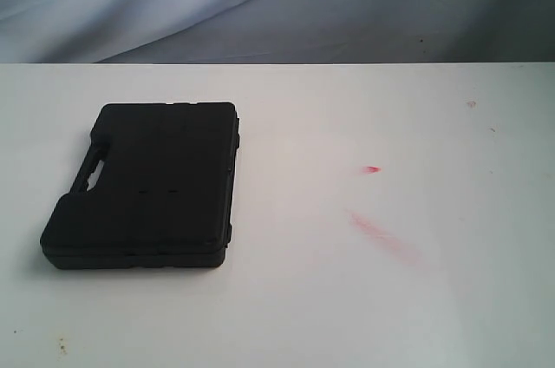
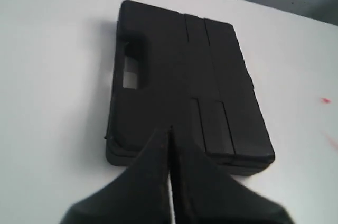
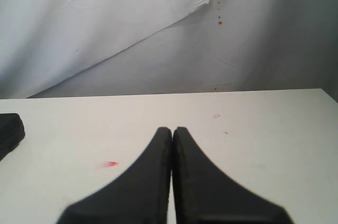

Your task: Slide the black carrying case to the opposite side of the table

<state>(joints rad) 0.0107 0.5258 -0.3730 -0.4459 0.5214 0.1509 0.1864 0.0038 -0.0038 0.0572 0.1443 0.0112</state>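
The black carrying case (image 1: 147, 187) lies flat on the left part of the white table (image 1: 347, 299), its handle cut-out facing left. The left wrist view shows the case (image 2: 179, 76) below my left gripper (image 2: 170, 130), which is shut with nothing held and hovers by the case's near edge; it is not touching the case. My right gripper (image 3: 172, 130) is shut and empty above bare tabletop, with only a corner of the case (image 3: 9, 129) showing at the picture's edge. Neither gripper appears in the exterior view.
A small red mark (image 1: 372, 169) and a longer faint red smear (image 1: 381, 236) lie on the table right of centre. A grey-white cloth backdrop (image 1: 277, 3) hangs behind the table's far edge. A few specks sit near the front left corner (image 1: 61, 347).
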